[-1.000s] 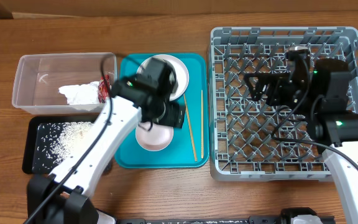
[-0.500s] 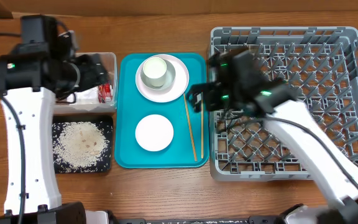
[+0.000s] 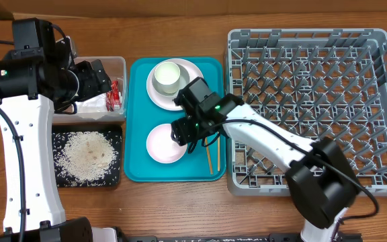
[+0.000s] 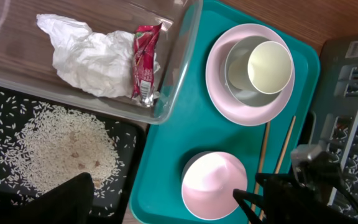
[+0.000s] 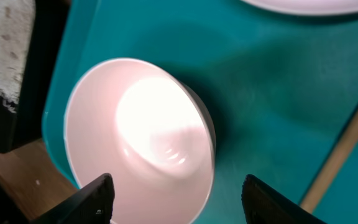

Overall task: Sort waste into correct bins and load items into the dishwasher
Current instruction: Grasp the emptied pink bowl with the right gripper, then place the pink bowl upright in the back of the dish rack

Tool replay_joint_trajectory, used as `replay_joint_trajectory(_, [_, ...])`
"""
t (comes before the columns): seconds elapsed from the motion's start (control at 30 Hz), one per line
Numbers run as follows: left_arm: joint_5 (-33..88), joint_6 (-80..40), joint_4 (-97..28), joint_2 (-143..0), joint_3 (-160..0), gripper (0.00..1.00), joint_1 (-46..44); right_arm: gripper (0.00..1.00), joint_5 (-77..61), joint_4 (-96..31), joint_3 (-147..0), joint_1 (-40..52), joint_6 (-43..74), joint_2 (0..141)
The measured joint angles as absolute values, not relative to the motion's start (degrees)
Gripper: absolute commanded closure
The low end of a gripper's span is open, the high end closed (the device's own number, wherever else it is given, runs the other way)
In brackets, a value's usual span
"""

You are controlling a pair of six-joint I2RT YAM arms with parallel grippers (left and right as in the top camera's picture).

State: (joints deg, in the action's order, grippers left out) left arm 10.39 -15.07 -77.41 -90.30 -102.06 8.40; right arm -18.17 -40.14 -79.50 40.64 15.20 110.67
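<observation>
Black tray (image 3: 115, 176): lower left of the overhead view, holding the rice (image 3: 86, 153), loose and scattered.
Clear tub (image 3: 122, 67): upper left; the napkin (image 4: 89, 53) and red wrapper (image 4: 145, 62) lie inside it, both light and limp.
Left gripper (image 3: 99, 77): hangs over the tub; its fingers are spread.
Teal tray (image 3: 136, 171): centre left, carrying the dishes.
Pink bowl (image 3: 165, 143): lower half of the tray, upright, with nothing in it.
Bowl handling: probably rigid, light and glossy, so slippery on its curved wall. The rim is the place to pinch, one finger inside and one outside.
Right gripper (image 5: 180, 196): fingers spread wide, low over the bowl's right edge, holding nothing.
Chopsticks (image 3: 210, 160): lie along the tray's right edge, just beside the bowl. They are thin and flat to the tray, so hard to lift.
Plate (image 4: 219, 99): upper part of the tray, with a cup (image 4: 270, 67) stacked on it. The stack could slide if tilted.
Dish rack (image 3: 314, 101): right half of the frame; its pegs hold no dishes.
</observation>
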Motion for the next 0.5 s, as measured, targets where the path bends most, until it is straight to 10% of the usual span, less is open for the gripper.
replay_joint_trajectory(0.23, [9.15,-15.07,-78.65,-90.3,-102.06,0.12,8.4,0.51,-17.72,-38.87,-79.5,40.53,16.51,114.02])
replay_joint_trajectory(0.5, [9.08,-15.07,-78.91,-90.3,-102.06,0.1,8.4,0.96,-17.39,-37.8,-79.53,40.53,16.67,114.24])
